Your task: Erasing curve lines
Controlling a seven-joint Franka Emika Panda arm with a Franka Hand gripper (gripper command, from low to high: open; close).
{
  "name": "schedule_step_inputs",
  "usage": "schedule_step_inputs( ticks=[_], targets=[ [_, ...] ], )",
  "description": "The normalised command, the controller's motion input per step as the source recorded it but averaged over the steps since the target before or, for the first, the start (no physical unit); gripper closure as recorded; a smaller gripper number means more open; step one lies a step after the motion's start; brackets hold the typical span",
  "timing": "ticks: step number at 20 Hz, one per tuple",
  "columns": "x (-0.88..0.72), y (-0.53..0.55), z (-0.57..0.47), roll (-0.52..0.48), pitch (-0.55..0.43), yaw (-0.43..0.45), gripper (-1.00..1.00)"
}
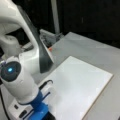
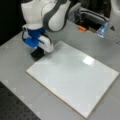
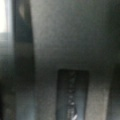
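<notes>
Hovering beside board (image 2: 75, 80) (jaws low)

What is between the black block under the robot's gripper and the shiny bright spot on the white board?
Only bare white rectangular board, in a front view: no pen stroke shows between the small black eraser block under the gripper and the glare.

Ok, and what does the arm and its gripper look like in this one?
The arm has rounded white shells with dark grey joint sections. In a front view, one joint cap is a dark disc with a glowing blue light. A bright blue bracket sits above the white gripper, and thin black cable loops run beside it. The black at the gripper's lower end is the eraser block.
</notes>
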Motion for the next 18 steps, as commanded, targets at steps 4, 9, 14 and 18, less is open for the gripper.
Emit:
schedule_step_inputs(
  ticks=[4,9,14,18],
  targets=[
    [-0.12,0.11,-0.10,-0.021,-0.153,-0.105,-1.00],
    [-0.12,0.10,-0.10,-0.032,-0.160,-0.112,-1.00],
    [-0.13,0.11,-0.09,-0.034,-0.163,-0.121,-1.00],
    [-0.18,0.14,-0.01,-0.042,-0.138,-0.137,-1.00]
  ],
)
